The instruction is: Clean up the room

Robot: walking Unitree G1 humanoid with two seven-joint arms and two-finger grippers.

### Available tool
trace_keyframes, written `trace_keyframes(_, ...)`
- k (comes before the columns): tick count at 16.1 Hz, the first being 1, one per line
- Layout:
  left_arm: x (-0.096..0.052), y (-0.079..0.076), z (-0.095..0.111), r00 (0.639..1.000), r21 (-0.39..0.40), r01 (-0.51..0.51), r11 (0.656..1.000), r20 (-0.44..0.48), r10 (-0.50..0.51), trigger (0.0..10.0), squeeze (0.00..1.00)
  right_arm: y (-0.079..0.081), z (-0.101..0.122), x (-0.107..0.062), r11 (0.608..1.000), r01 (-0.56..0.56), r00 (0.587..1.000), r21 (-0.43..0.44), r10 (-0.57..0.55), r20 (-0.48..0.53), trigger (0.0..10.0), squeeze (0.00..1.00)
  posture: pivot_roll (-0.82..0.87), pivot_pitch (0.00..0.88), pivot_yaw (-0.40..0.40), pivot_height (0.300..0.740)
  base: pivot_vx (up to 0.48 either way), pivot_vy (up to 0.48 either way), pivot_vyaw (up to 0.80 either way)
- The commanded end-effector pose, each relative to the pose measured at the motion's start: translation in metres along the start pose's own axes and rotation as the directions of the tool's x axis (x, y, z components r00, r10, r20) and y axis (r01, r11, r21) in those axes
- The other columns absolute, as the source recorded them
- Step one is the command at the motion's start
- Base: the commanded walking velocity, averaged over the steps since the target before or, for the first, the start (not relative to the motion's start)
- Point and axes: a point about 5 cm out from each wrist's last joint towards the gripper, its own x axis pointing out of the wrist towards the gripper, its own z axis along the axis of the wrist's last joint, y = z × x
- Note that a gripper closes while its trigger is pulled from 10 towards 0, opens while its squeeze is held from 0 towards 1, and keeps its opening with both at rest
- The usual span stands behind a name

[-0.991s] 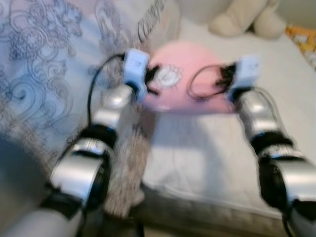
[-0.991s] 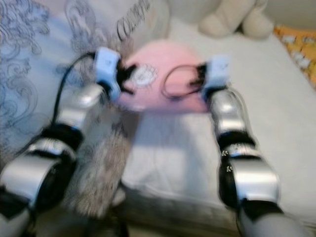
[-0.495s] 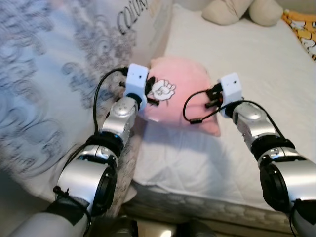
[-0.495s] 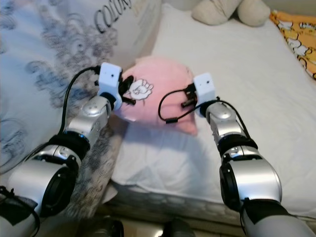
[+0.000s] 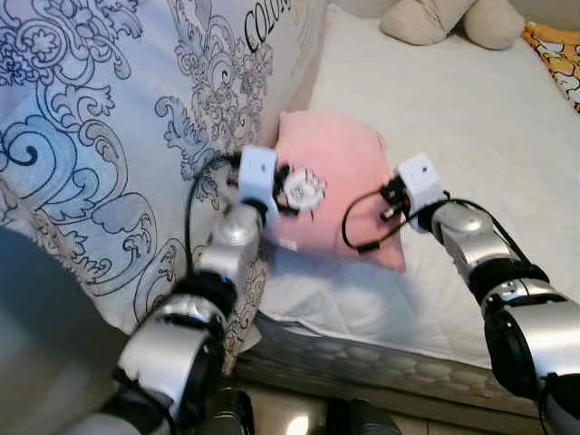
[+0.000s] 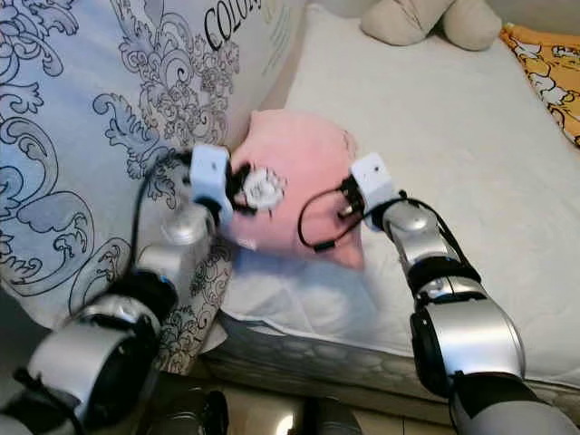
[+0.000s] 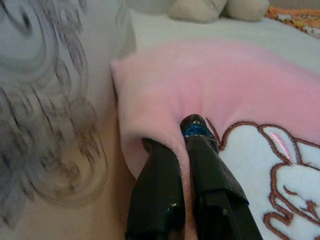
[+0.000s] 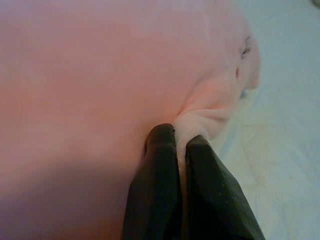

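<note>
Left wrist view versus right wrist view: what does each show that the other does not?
Left wrist view alone: the left gripper pinching the pink plush pillow's edge beside its white embroidered rabbit patch, the patterned blue-white duvet and a beige stuffed toy. Right wrist view alone: the right gripper clamped on a plain pink fold, white mattress sheet alongside. Shared: black fingers shut on the same pillow.
</note>
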Motion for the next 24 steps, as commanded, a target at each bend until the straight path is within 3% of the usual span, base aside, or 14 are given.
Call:
trace_keyframes(1,0.001,-0.007,0.003,1.0,-0.019,-0.012,1.0,0.019,0.012,10.0,0.0,-0.009,-0.005,-0.005,1.0,0.016,1.0,-0.02,-0.016,-0.021,10.0,0.0,0.01,0.172,-0.027,0.724,0.0,0.0,0.0)
trace_keyframes(4,0.001,-0.02,-0.001,1.0,-0.07,-0.022,0.997,0.002,0.022,10.0,0.0,-0.018,-0.008,-0.009,0.997,0.06,0.997,0.051,-0.058,-0.041,10.0,0.0,0.01,0.167,-0.031,0.724,0.0,0.0,0.0)
trace_keyframes(7,0.002,-0.021,0.0,1.0,-0.04,-0.016,0.999,0.003,0.016,10.0,0.0,-0.02,-0.009,-0.009,0.985,0.086,0.996,0.152,-0.08,-0.045,10.0,0.0,0.0,0.162,-0.03,0.724,0.0,0.0,0.0)
trace_keyframes(10,0.0,-0.02,-0.004,1.0,-0.035,-0.026,0.999,-0.012,0.026,10.0,0.0,-0.013,-0.014,-0.007,0.982,0.079,0.996,0.169,-0.07,-0.059,10.0,0.0,0.0,0.159,-0.029,0.724,0.0,0.0,0.0)
trace_keyframes(11,0.0,-0.019,-0.005,0.999,-0.032,-0.033,0.999,-0.013,0.032,10.0,1.0,-0.012,-0.014,-0.007,0.981,0.08,0.996,0.175,-0.071,-0.06,10.0,0.0,0.0,0.159,-0.029,0.724,0.0,0.0,0.0)
trace_keyframes(12,-0.001,-0.014,-0.005,0.999,-0.007,-0.046,0.999,-0.008,0.046,10.0,1.0,-0.009,-0.017,-0.006,0.974,0.092,0.995,0.208,-0.08,-0.064,10.0,1.0,0.0,0.156,-0.029,0.724,0.0,0.0,0.0)
trace_keyframes(15,-0.006,-0.007,0.0,0.999,0.037,-0.049,0.998,0.02,0.048,10.0,1.0,0.003,-0.023,-0.003,0.953,0.083,0.996,0.29,-0.069,-0.057,10.0,1.0,-0.01,0.149,-0.029,0.724,0.0,0.0,0.0)
trace_keyframes(18,-0.014,-0.01,-0.001,0.998,0.037,-0.043,0.998,0.036,0.042,10.0,1.0,0.005,-0.026,-0.004,0.945,0.075,0.997,0.319,-0.067,-0.036,10.0,1.0,-0.01,0.144,-0.026,0.724,0.0,0.0,0.0)
trace_keyframes(20,-0.046,-0.019,0.005,0.996,0.077,-0.023,0.997,0.084,0.017,10.0,1.0,0.0,-0.02,-0.006,0.938,0.163,0.982,0.306,-0.183,0.04,10.0,1.0,-0.01,0.108,-0.026,0.724,0.0,0.0,0.0)
trace_keyframes(24,-0.069,0.0,0.02,0.983,0.145,-0.083,0.986,0.174,0.057,10.0,1.0,0.003,-0.004,-0.019,0.929,0.256,0.921,0.269,-0.318,0.223,10.0,1.0,0.0,0.026,-0.034,0.724,0.0,0.0,0.0)
